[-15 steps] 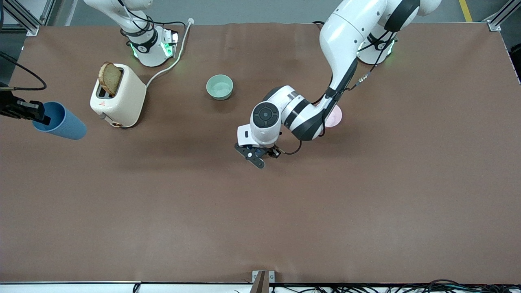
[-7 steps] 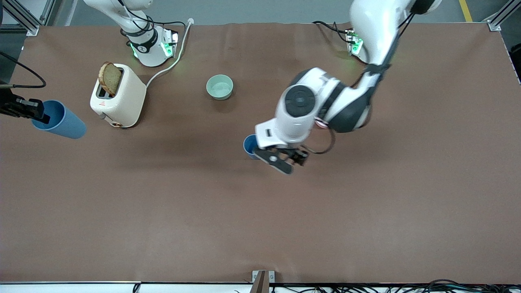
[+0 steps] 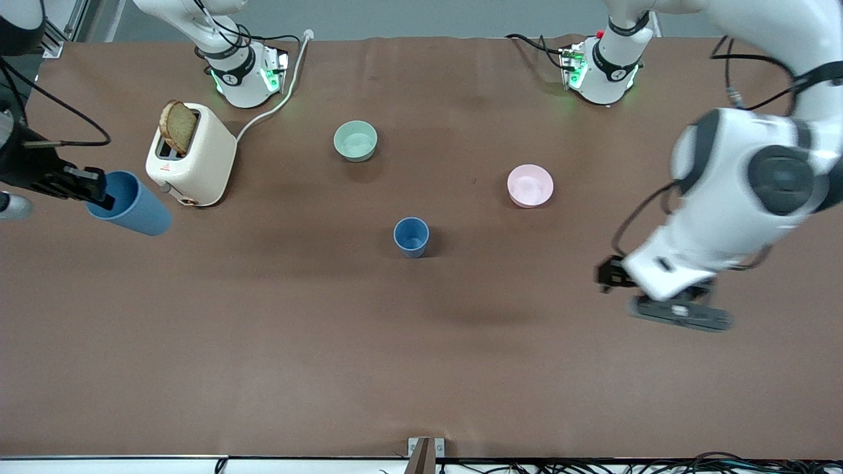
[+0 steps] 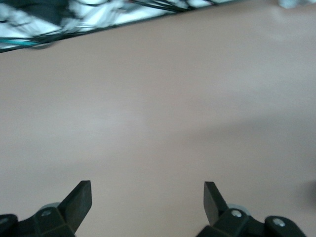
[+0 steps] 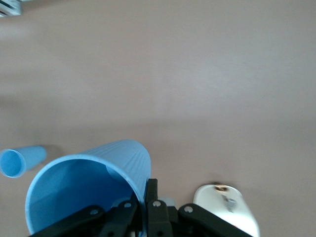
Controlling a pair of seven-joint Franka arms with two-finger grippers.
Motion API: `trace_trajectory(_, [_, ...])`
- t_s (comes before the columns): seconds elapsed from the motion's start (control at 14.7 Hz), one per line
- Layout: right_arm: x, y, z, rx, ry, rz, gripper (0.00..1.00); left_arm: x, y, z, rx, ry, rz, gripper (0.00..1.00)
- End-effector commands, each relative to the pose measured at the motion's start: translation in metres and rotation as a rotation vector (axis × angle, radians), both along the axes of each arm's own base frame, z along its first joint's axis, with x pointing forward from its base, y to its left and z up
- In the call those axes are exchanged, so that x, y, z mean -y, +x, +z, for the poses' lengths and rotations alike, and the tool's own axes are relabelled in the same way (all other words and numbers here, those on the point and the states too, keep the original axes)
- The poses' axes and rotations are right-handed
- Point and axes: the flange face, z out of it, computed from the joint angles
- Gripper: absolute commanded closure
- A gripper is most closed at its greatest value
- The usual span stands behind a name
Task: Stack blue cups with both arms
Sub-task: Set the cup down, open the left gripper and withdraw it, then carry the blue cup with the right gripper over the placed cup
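Note:
One blue cup (image 3: 411, 236) stands upright and alone in the middle of the table. My right gripper (image 3: 92, 187) is at the right arm's end of the table, beside the toaster. It is shut on the rim of the second blue cup (image 3: 135, 209), which is tilted. In the right wrist view the fingers (image 5: 152, 193) pinch the wall of this cup (image 5: 94, 182), and the standing cup (image 5: 19, 162) shows farther off. My left gripper (image 3: 681, 315) is open and empty over bare table near the left arm's end. The left wrist view shows its spread fingertips (image 4: 81, 197) over bare table.
A cream toaster (image 3: 194, 158) with a slice of bread (image 3: 178, 125) stands near the right arm's base. A mint-green bowl (image 3: 355, 141) and a pink bowl (image 3: 530, 185) sit farther from the front camera than the standing cup.
My left arm has swung away from the standing cup toward its own end of the table, uncovering the cup and the pink bowl. My right gripper has carried its cup slightly toward the table's middle.

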Motion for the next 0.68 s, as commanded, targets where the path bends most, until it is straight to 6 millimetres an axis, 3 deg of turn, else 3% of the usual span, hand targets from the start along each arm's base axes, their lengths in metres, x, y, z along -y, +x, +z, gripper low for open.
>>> trace_trajectory(0.0, [-0.05,0.011,-0.019,0.006,0.03,-0.038,1.0,-0.036,-0.013,0.038,0.041,0.02,0.068,0.0])
trace_trajectory(0.07, [-0.073,0.012,-0.024,0.005,0.033,-0.054,1.0,-0.067,-0.018,0.059,0.059,0.021,0.115,0.0])
trace_trajectory(0.2, [-0.123,0.01,-0.036,-0.001,0.03,-0.073,1.0,-0.1,-0.031,0.069,-0.001,0.028,0.176,0.0])
trace_trajectory(0.41, [-0.191,0.003,-0.059,-0.016,0.03,-0.074,1.0,-0.15,-0.052,0.103,-0.014,-0.125,0.297,0.0])
trace_trajectory(0.61, [-0.251,-0.005,-0.088,-0.025,0.028,-0.074,1.0,-0.15,-0.076,0.119,-0.039,-0.107,0.29,0.0])
